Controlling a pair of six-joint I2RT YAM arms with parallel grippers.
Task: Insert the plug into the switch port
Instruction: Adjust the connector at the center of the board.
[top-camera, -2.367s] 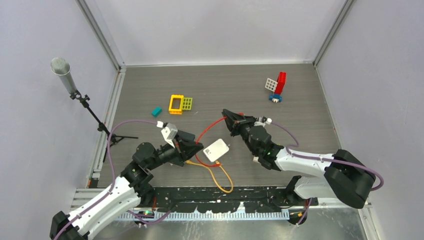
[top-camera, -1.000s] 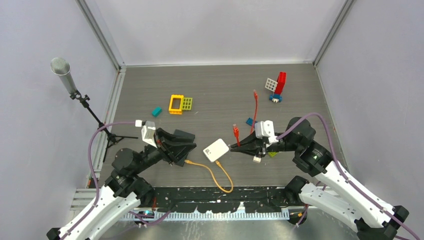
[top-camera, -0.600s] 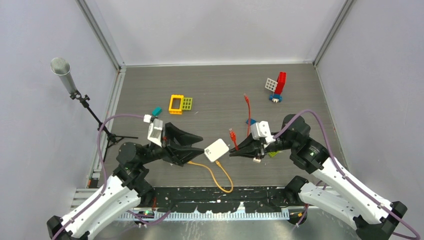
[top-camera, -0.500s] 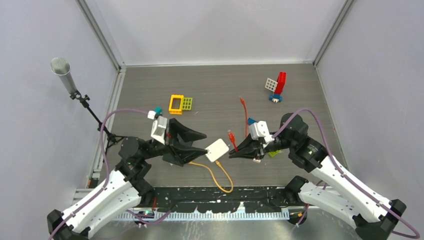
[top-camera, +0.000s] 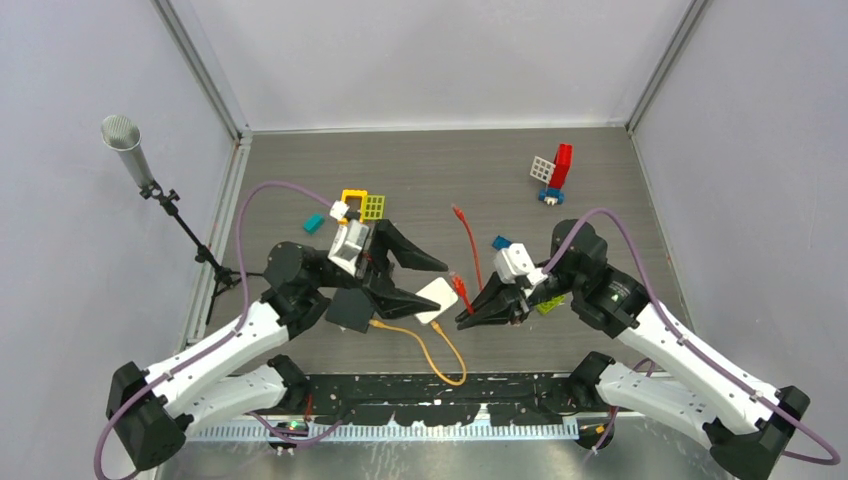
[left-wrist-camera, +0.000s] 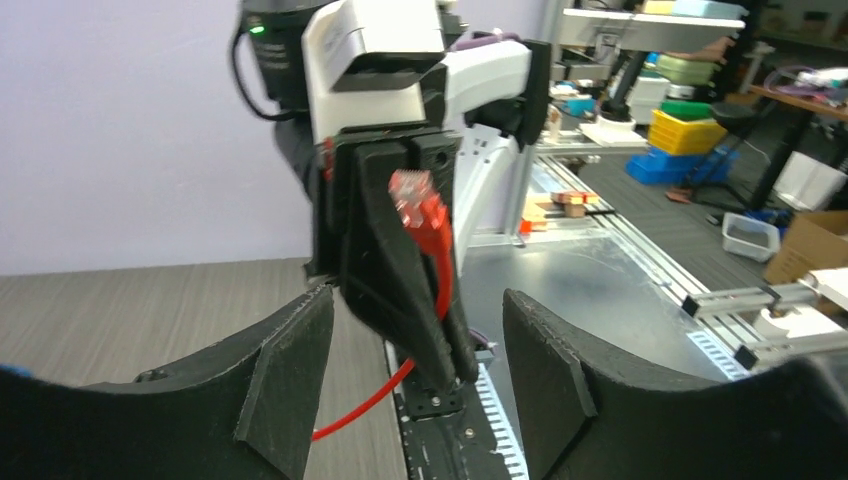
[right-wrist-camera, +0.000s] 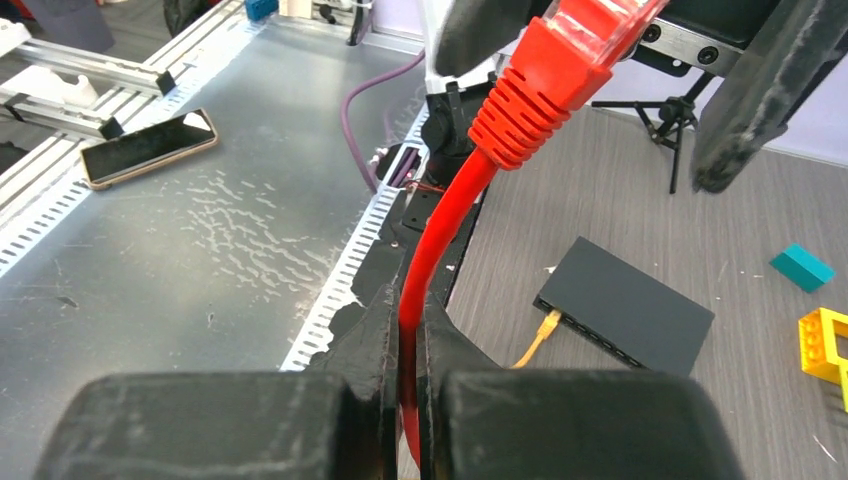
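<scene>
Within the last second the left arm has lifted off the black switch (top-camera: 350, 310) and swung toward the middle, and its jaws have spread wide. Nearest the arm bases, an orange cable (top-camera: 445, 352) loops over the desk (top-camera: 450, 170) from the switch's near right side. The left gripper (top-camera: 436, 281) hangs just right of the switch, with one finger overlapping a white box (top-camera: 441, 300) in the top view. Just beyond that box, the right gripper (top-camera: 463, 320) points down-left. Its jaws are pressed on the red cable (top-camera: 468, 240) a little behind the plug (top-camera: 461, 288), which stands up, in no port. The left wrist view faces that plug between its own fingers. Behind the switch lie a teal block (top-camera: 314, 222) and yellow blocks (top-camera: 373, 207), the latter partly hidden by the left wrist. A toy-brick stack (top-camera: 556, 170) stands far to the switch's right. From above, the switch's ports are too small to make out.
</scene>
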